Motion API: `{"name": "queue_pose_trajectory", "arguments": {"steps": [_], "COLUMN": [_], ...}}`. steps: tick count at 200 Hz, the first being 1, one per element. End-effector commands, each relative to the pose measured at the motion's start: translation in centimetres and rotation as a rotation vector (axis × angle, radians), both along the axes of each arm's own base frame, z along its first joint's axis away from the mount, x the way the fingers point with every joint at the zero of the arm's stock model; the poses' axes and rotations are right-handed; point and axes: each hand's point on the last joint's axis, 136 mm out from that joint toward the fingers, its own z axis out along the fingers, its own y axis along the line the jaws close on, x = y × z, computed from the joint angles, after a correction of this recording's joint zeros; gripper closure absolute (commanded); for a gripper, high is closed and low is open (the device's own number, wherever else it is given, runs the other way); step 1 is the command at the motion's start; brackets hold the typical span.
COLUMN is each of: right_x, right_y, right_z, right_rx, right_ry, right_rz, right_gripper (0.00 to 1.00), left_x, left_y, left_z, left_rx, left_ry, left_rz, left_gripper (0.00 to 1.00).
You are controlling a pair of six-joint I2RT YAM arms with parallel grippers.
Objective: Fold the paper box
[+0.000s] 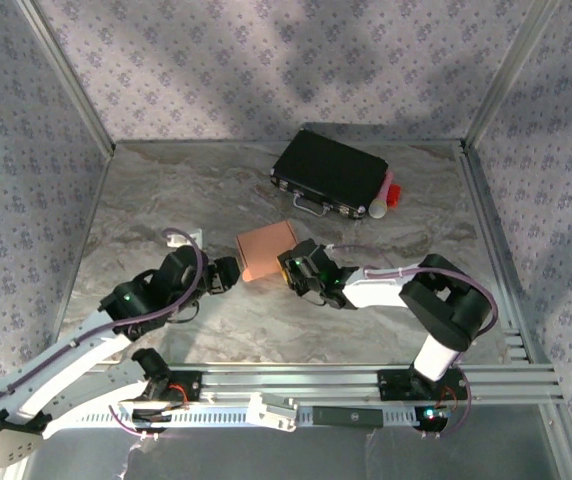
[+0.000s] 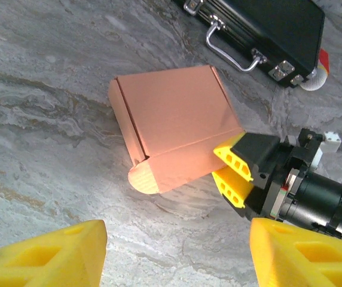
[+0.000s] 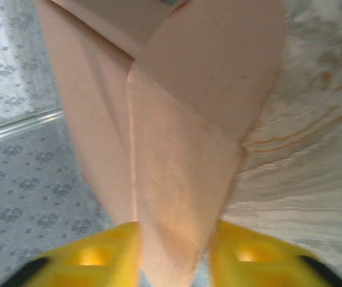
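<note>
Nearly folded: paper box [image 2: 177, 119], flap between right gripper [image 2: 234, 170] fingers at 4 o'clock, pinched or loose, can't tell; left gripper [image 2: 177, 251] spread. Next, probably: press flap shut.

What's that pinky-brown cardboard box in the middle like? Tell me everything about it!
The thin salmon-brown cardboard paper box is folded into a low rectangular shape. It lies flat on the grey marbled table, apart from the black hard case. A fold line runs along one side, and a rounded tab sticks out at a corner. The right gripper straddles its edge with yellow fingers; whether they pinch it is unclear.
</note>
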Motion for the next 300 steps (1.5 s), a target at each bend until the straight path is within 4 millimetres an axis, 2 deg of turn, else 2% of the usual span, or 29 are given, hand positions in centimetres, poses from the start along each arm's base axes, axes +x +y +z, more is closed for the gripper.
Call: {"name": "queue_pose_trajectory", "arguments": {"steps": [1,15,36,46,57,67,79,92,114,130,142,194,239,265,300], "right_x": [-0.5,-1.3,-2.3,-1.7,0.0,1.5,2.8,4.4,6.1,7.1,7.6,8.9,9.1,9.1,8.8], "right_y": [-1.3,-3.2,-8.3,-10.4,-11.0,-10.8,-10.5,-9.9,-8.4,-7.9,-7.5,-6.5,-5.9,-5.6,-4.5], "right_z": [3.5,5.6,7.5,8.7,10.7,11.7,11.1,10.7,10.6,8.8,7.7,3.7,1.1,0.2,-0.1], "right_rx": [-0.097,-0.189,-0.352,-0.406,-0.44,-0.483,-0.509,-0.429,-0.322,-0.338,-0.343,-0.247,-0.166,-0.128,-0.045], "right_ry": [-0.089,-0.125,-0.193,-0.263,-0.385,-0.476,-0.485,-0.486,-0.542,-0.496,-0.476,-0.413,-0.361,-0.355,-0.359], "right_rz": [0.052,0.066,0.064,0.077,0.153,0.266,0.418,0.522,0.621,0.689,0.725,0.78,0.791,0.787,0.811], "right_gripper": [0.47,0.37,0.31,0.31,0.29,0.26,0.27,0.31,0.27,0.26,0.26,0.23,0.23,0.23,0.22], "left_x": [0.3,0.6,1.7,2.6,3.6,4.7,6.1,7.6,9.7,10.9,11.6,12.0,12.0,11.7,11.2], "left_y": [-0.6,-0.6,0.3,0.7,1.1,1.0,0.3,-1.0,-2.8,-2.9,-2.5,-2.4,-2.3,-2.1,-1.2], "left_z": [-0.4,-0.9,-1.4,-1.5,-1.9,-2.4,-3.3,-4.0,-5.7,-7.4,-8.5,-12.7,-14.1,-15.1,-15.8], "left_rx": [-0.003,0.028,0.05,0.039,0.033,0.007,-0.057,-0.105,-0.148,-0.181,-0.209,-0.265,-0.302,-0.306,-0.298], "left_ry": [0.021,0.056,0.119,0.146,0.164,0.178,0.21,0.222,0.246,0.274,0.276,0.324,0.315,0.326,0.323], "left_rz": [-0.023,-0.044,-0.04,-0.032,-0.016,-0.008,-0.021,-0.048,-0.087,-0.074,-0.05,-0.026,-0.018,-0.01,0.016], "left_gripper": [0.36,0.36,0.35,0.35,0.34,0.32,0.32,0.34,0.4,0.48,0.49,0.56,0.61,0.63,0.68]}}
